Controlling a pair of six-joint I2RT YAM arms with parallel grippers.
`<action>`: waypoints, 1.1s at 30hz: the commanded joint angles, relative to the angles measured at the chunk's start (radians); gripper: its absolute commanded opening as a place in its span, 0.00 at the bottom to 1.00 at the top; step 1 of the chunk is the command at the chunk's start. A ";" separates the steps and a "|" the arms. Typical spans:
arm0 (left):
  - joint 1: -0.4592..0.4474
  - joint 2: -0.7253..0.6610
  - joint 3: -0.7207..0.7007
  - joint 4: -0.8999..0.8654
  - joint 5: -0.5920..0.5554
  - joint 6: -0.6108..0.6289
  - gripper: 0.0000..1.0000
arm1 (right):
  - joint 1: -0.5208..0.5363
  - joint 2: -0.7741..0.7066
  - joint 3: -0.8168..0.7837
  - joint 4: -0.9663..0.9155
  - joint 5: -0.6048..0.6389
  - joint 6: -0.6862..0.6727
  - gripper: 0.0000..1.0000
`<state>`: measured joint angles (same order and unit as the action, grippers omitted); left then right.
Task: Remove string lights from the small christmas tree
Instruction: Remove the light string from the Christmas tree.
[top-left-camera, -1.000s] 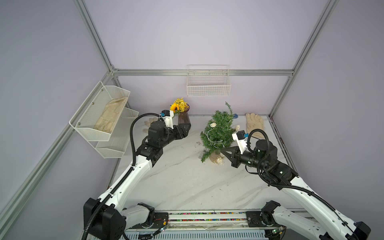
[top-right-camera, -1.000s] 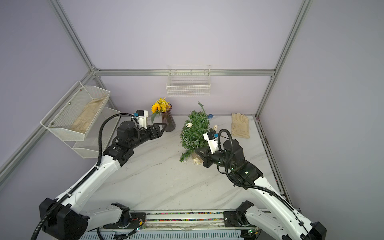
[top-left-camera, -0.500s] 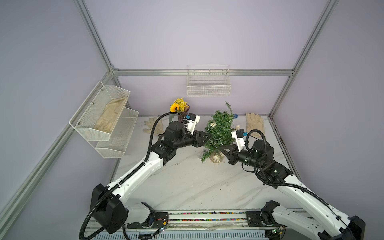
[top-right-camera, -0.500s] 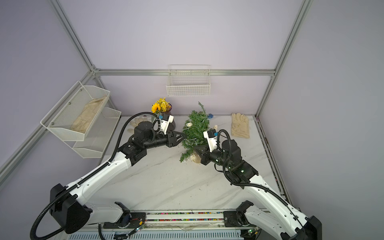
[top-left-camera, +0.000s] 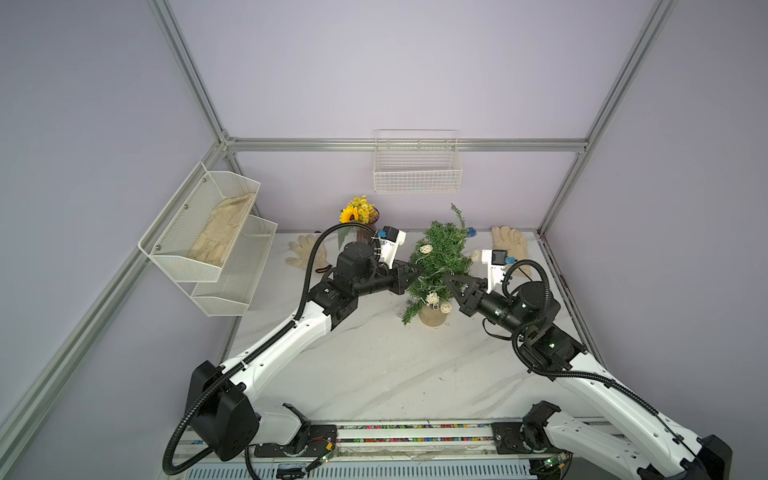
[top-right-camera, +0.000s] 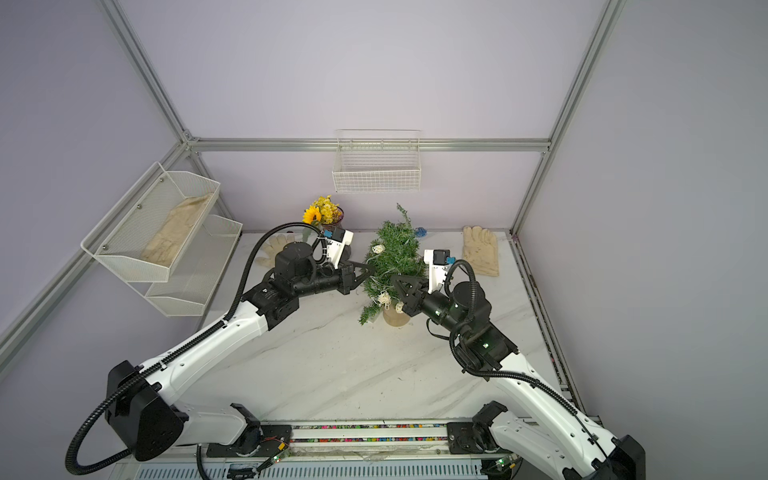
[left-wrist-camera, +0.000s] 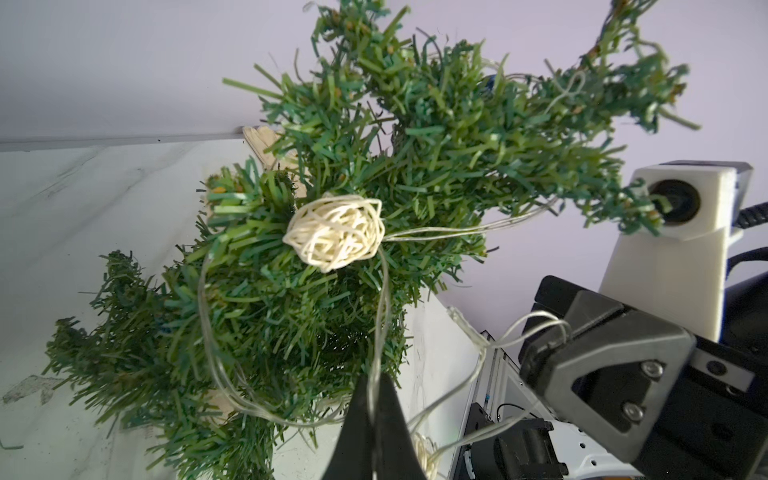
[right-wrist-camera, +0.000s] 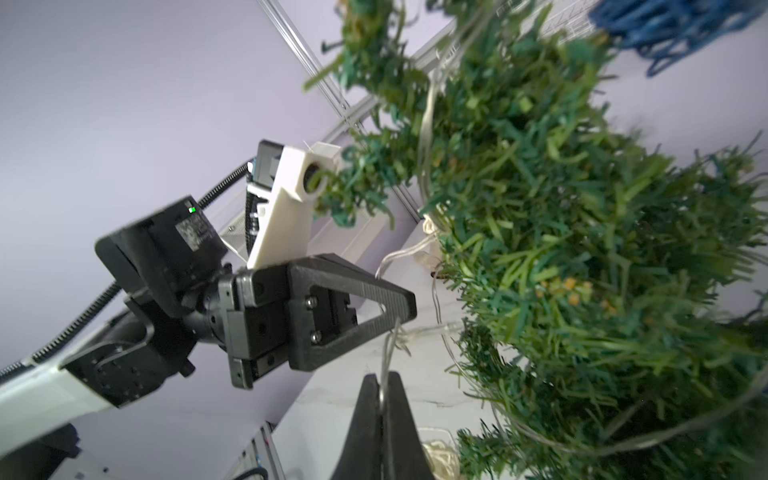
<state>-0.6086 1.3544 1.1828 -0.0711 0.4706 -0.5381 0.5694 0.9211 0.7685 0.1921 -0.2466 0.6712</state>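
The small christmas tree (top-left-camera: 441, 257) (top-right-camera: 395, 255) stands on its tan base (top-left-camera: 432, 318) at the back middle of the marble table. The string lights (left-wrist-camera: 334, 235) wind round it: thin silvery wire, cream balls (top-left-camera: 425, 249) and a blue ball (right-wrist-camera: 665, 29). My left gripper (left-wrist-camera: 374, 380) (top-left-camera: 419, 272) is at the tree's left side, shut on a strand of the wire. My right gripper (right-wrist-camera: 382, 378) (top-left-camera: 446, 279) is at the tree's lower right, shut on another strand. The two sets of fingertips lie close together. No battery box shows.
A dark vase of yellow flowers (top-left-camera: 359, 216) stands behind the left arm. Pale gloves lie at the back left (top-left-camera: 305, 251) and back right (top-left-camera: 509, 243). A wire basket (top-left-camera: 417, 166) hangs on the back wall and a tiered mesh shelf (top-left-camera: 208, 232) on the left wall.
My left arm swung right from beside the vase to the tree, and its jaws closed on the wire. The right gripper stayed shut at the tree and rose slightly.
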 joint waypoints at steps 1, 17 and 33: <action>-0.035 -0.054 0.047 0.021 -0.019 0.009 0.00 | 0.000 0.036 -0.031 0.204 0.016 0.195 0.00; -0.092 -0.058 0.051 0.025 -0.035 0.020 0.00 | 0.001 0.164 0.008 0.331 0.026 0.315 0.21; -0.107 -0.055 0.037 0.025 -0.041 0.026 0.00 | 0.004 0.223 0.033 0.368 0.000 0.337 0.39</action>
<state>-0.7086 1.3216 1.1828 -0.0704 0.4313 -0.5335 0.5697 1.1320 0.7639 0.5114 -0.2348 0.9890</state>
